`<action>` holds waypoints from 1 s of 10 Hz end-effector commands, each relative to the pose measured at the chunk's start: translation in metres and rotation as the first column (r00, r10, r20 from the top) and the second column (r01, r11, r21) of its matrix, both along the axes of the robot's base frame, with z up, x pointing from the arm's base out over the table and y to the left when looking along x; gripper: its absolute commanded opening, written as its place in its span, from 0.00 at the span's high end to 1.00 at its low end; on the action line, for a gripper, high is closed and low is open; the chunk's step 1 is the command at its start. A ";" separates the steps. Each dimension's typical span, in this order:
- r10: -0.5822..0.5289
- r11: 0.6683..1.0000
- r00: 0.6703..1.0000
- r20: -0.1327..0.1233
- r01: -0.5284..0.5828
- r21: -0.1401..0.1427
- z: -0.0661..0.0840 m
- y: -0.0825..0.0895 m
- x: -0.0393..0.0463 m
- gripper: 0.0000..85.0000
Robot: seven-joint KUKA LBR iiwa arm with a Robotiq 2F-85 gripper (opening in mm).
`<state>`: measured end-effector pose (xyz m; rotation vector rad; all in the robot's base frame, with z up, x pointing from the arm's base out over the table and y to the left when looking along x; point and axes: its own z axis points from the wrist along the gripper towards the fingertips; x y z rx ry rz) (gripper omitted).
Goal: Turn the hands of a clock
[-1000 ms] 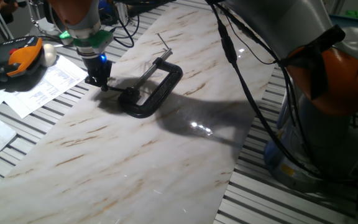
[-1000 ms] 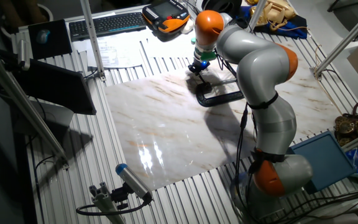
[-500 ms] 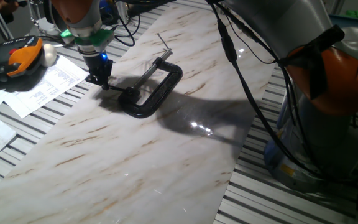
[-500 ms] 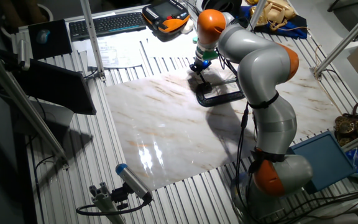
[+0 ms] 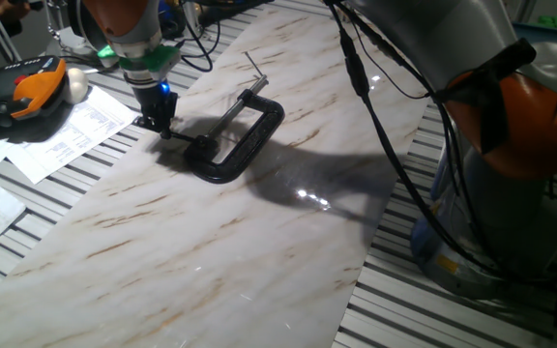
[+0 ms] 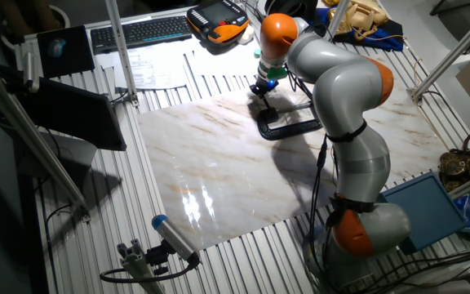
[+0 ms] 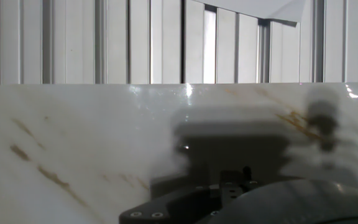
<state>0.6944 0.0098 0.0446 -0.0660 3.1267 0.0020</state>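
A black C-clamp (image 5: 264, 121) lies on the marble slab (image 5: 211, 251). The clock is the small round black hub (image 5: 202, 147) at the clamp's near end. One thin dark hand (image 5: 180, 138) sticks out from it toward my gripper (image 5: 157, 126); the second hand does not show clearly. The gripper points down with its fingers together, its tip at the outer end of that hand, left of the hub. The other fixed view shows the gripper (image 6: 262, 92) just beyond the clamp (image 6: 292, 128). The hand view is blurred, and only a dark mass shows above the slab (image 7: 73, 137).
The clamp's steel screw rod (image 5: 232, 111) runs back to a T-handle (image 5: 252, 64). Papers (image 5: 66, 140) and an orange pendant (image 5: 27, 87) lie left of the slab on the slatted table. Black cables (image 5: 385, 145) hang from the arm, and its base (image 5: 520, 135) stands at the right.
The gripper has shifted slightly to the right, toward the clamp's hub. The clamp has not moved.
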 end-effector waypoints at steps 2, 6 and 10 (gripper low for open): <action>0.001 1.000 1.000 -0.001 -0.001 0.001 0.001 -0.001 0.0003 1.00; 0.001 1.000 1.000 0.000 -0.001 0.001 -0.002 -0.002 0.0011 1.00; 0.000 1.000 1.000 -0.003 0.000 0.005 -0.002 -0.003 0.0018 1.00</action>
